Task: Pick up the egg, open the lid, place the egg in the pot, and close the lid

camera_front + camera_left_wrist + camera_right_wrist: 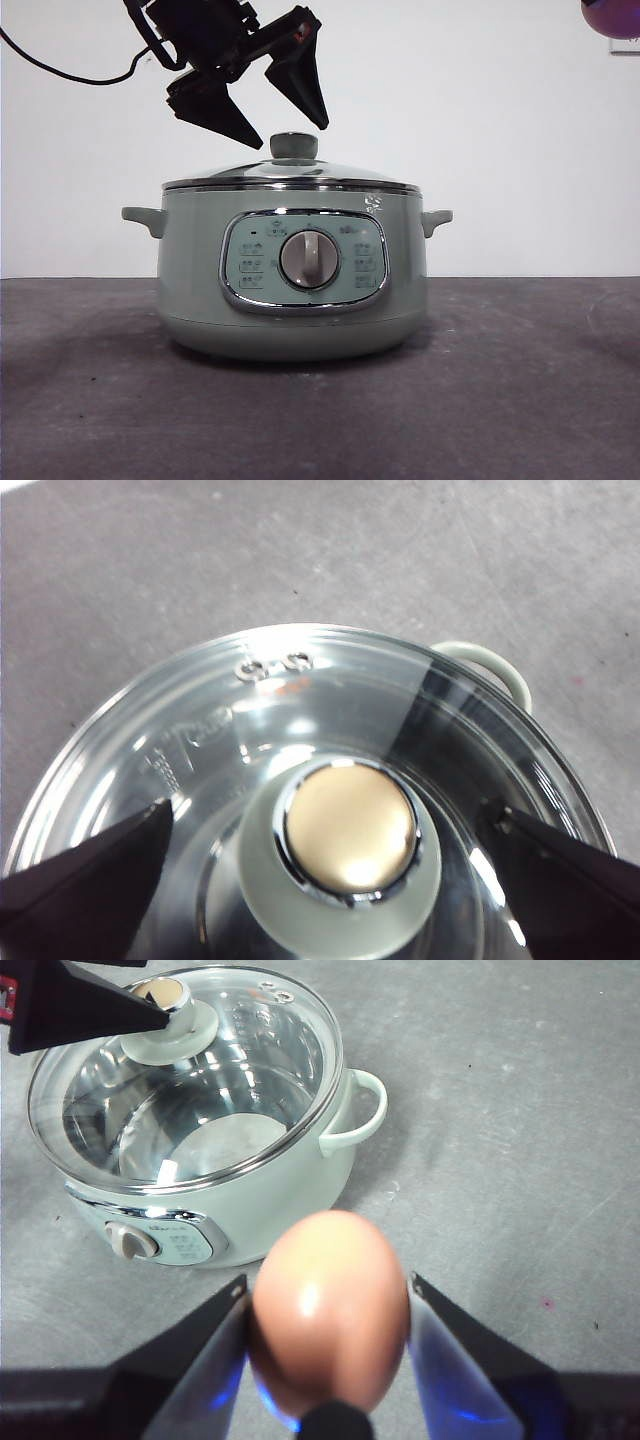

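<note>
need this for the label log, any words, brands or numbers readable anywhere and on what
None can be read.
pot control panel: small icons and a brand mark above the dial, too small and blurred.
lid: embossed marking in the glass, unreadable.

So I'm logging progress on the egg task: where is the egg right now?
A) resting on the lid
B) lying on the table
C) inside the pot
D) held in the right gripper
D: in the right wrist view the egg sits clamped between the jaws of the right gripper, apart from the pot, whose lid is on.
</note>
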Robot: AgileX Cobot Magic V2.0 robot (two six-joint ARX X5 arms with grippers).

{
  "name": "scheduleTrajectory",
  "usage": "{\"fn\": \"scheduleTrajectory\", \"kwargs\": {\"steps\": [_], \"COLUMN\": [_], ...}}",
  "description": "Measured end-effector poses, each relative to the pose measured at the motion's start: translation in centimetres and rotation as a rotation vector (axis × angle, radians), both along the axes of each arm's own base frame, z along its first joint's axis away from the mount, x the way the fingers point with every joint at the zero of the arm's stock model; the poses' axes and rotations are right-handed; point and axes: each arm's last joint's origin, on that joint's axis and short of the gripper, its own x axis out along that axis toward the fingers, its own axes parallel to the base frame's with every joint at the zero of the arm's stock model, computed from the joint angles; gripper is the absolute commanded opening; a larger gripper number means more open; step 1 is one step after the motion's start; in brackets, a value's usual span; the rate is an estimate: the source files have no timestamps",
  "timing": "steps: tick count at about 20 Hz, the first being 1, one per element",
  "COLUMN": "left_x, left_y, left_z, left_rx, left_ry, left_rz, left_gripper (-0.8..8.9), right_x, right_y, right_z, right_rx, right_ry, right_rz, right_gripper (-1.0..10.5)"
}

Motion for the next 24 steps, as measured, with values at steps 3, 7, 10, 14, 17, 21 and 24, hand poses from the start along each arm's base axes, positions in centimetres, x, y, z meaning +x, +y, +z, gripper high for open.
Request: {"fn": "scheduleTrajectory", "kwargs": {"steps": [3, 7, 10, 14, 17, 21, 24], "left_x": [0.2, 0.6, 0.7, 0.7, 0.6, 0.6, 0.6], "left_y": [-0.3, -0.9, -0.9, -0.9, -1.0, -1.0, -1.0], "left_z": [-0.2, -1.4, -1.4, -1.5, -1.5, -1.5, -1.4], "left_rx": [0.003, 0.020, 0.016, 0.017, 0.014, 0.015, 0.015], "left_ry": [-0.003, 0.026, 0.018, 0.021, 0.024, 0.023, 0.021], "left_rz": [-0.003, -0.015, -0.015, -0.016, -0.024, -0.025, -0.025], "left_gripper": [5.61, 5.50, 3.64, 1.54, -0.11, -0.08, -0.08], "right_x": [0.0, 0.0, 0.0, 0.0, 0.0, 0.0, 0.0], "right_y": [0.0, 0.0, 0.0, 0.0, 0.0, 0.0, 0.0], "right_z": [0.0, 0.0, 0.0, 0.0, 0.0, 0.0, 0.0], "right_rx": [0.000, 0.000, 0.000, 0.000, 0.000, 0.000, 0.000], "right_ry": [0.000, -0.001, -0.001, -0.001, -0.001, -0.001, -0.001], "right_rz": [0.000, 0.000, 0.000, 0.000, 0.000, 0.000, 0.000], "right_gripper": [-0.2, -0.2, -0.2, -0.2, -0.2, -0.2, -0.2]}}
